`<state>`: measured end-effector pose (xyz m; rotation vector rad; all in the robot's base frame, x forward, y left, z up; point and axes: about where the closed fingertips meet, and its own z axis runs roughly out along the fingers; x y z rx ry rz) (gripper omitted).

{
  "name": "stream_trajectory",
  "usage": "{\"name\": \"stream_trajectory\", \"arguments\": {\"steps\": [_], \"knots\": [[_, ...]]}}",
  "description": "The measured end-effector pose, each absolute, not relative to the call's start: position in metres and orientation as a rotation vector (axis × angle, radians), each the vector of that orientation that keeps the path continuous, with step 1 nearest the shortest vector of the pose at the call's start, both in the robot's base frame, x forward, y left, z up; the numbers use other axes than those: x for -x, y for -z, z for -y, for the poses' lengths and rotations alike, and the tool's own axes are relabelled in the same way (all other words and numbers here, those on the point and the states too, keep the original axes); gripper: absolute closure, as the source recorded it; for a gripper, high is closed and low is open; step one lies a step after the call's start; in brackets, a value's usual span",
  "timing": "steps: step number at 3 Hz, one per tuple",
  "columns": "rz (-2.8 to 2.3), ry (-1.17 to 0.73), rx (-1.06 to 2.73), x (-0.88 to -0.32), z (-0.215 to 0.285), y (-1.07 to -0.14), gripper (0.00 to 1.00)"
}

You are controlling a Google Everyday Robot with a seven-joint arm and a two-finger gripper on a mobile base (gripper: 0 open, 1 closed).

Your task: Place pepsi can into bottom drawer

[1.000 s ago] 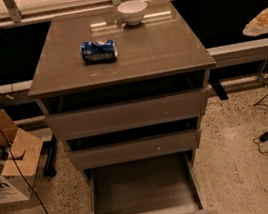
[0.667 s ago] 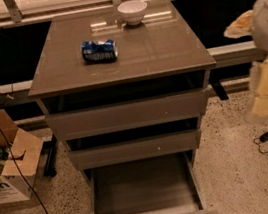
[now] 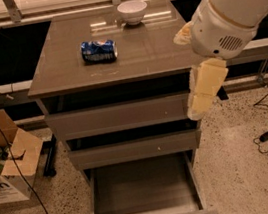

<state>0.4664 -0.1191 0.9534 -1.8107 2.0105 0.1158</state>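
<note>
1. Pepsi can [image 3: 99, 51] is seen lying on its side on the worktop [image 3: 150, 50], left of centre, well apart from the white bowl [image 3: 132, 11] at the back edge.
2. The bottom drawer [image 3: 141, 186] is found pulled out wide, its tray bare and ready to receive; the two upper drawers [image 3: 120, 116] are not drawn out as it is.
3. The claw [image 3: 203, 93] is seen hanging off the right front corner of the cabinet, above worktop level and well apart from the can. It is spread wide. Nothing is seen held in it.
4. The step in hand is judged to be the approach to the can; no grasp is made yet.
5. For the next move, the claw must be carried left and back over the can, and lined up across its short width.
6. Care is called for, since a lying can is likely to roll if nudged.
</note>
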Motion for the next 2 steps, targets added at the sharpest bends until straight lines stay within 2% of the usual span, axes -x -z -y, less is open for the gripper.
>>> {"name": "stream_trajectory", "arguments": {"steps": [2], "knots": [[-1.890,-0.263,1.825,-0.542,0.054,-0.940,0.00]]}}
